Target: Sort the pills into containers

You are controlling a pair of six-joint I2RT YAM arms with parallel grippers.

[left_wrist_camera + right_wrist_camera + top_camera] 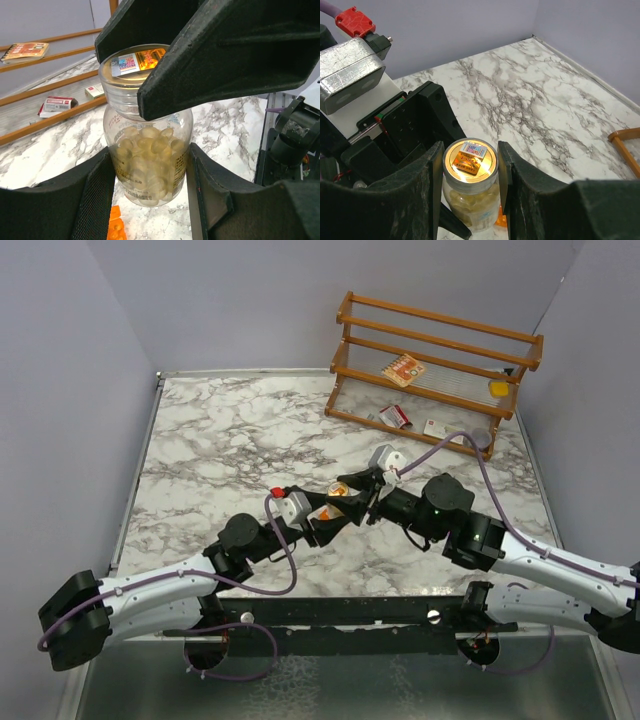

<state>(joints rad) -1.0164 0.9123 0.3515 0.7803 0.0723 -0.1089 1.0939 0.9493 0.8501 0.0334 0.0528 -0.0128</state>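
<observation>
The clear jar [148, 165], full of tan-yellow pills, is held well above the marble table between both grippers at the table's middle [342, 502]. My left gripper [148, 195] is shut on the jar's lower body, one finger on each side. My right gripper [470, 167] is shut on the jar's silver-rimmed lid [470, 156], which carries gold and white labels. In the left wrist view its black fingers [210, 55] clasp the lid from above. The small orange box [116, 227] lies on the marble under the jar. It also peeks out behind the jar in the right wrist view [501, 220].
A wooden rack [440, 360] stands at the back right with red-and-white packets [395, 417] [403, 370] and a yellow item [498, 388] on it. A grey round tin [487, 440] sits at its right end. Walls close the table's left, back and right.
</observation>
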